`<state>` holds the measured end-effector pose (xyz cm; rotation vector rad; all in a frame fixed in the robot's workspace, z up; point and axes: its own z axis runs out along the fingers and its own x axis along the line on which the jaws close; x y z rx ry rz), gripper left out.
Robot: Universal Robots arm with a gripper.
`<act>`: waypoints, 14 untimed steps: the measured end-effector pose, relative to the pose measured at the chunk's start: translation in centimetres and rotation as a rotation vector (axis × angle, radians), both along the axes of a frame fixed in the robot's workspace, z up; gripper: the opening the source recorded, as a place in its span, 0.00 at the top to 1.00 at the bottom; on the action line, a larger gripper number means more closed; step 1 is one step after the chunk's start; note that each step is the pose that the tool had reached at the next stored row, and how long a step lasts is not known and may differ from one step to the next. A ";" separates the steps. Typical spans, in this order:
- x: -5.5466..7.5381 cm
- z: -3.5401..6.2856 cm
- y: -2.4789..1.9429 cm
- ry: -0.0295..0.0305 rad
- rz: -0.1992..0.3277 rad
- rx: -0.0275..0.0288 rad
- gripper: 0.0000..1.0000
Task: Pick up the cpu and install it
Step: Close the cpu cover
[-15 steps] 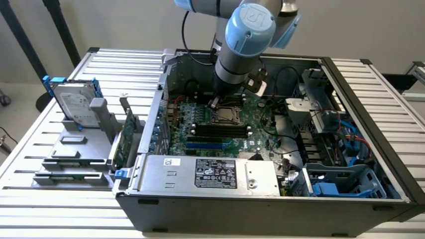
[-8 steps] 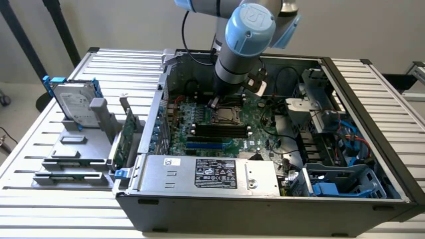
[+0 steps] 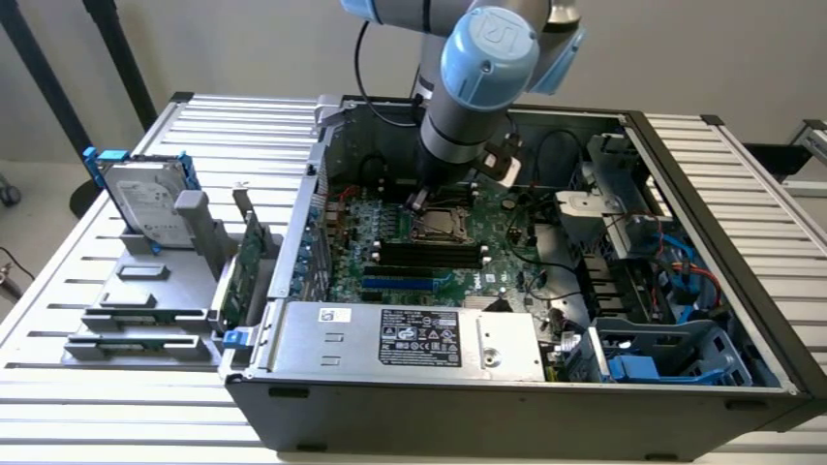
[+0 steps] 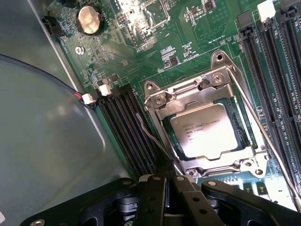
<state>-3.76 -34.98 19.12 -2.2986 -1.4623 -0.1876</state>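
The cpu (image 4: 207, 134), a small square chip with a silver-grey printed top, lies flat in the motherboard socket, with the metal socket frame (image 4: 188, 89) around its edges. My gripper (image 4: 165, 165) is shut, and its black fingertips sit at the corner of the socket next to a thin wire lever (image 4: 149, 135). Nothing is held between the fingers. In the exterior view the arm reaches down into the open computer case, with the gripper (image 3: 417, 201) just above the socket (image 3: 446, 226).
Black memory slots (image 4: 127, 125) flank the socket, and a coin battery (image 4: 89, 20) lies beyond. On the exterior view's left a grey stand holds a silver hard drive (image 3: 142, 203) and a green card (image 3: 248, 266). The power supply (image 3: 413, 337) fills the case's near side.
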 end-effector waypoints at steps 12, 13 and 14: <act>0.0 -0.01 0.16 0.0000 0.000 0.0000 0.89; 0.0 -0.01 0.16 0.0000 0.000 0.0000 0.89; 0.0 -0.01 0.16 0.0001 0.000 0.0000 0.89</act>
